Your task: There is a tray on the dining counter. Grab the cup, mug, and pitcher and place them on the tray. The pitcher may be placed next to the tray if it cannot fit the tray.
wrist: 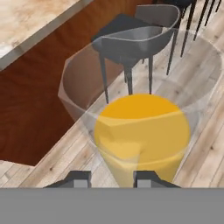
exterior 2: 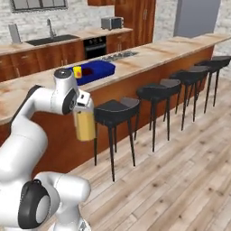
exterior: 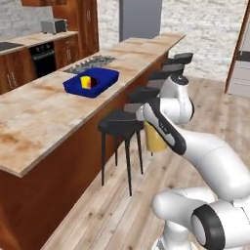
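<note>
The gripper (exterior 2: 85, 118) is partly closed on the pitcher (exterior 2: 85, 125), held upright in the air beside the stools (exterior 2: 116, 111), off the dining counter (exterior: 39, 105). Cup (exterior: 86, 81) sits in the tray (exterior: 102, 84); the pitcher carry is in hand. Next, I judge, a lift over the counter edge to the tray.

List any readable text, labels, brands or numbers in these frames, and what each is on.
None readable.
The cup in the tray bears a red-orange mark, too blurred to read as text.
The pitcher in the gripper is plain glass, no label.
</note>
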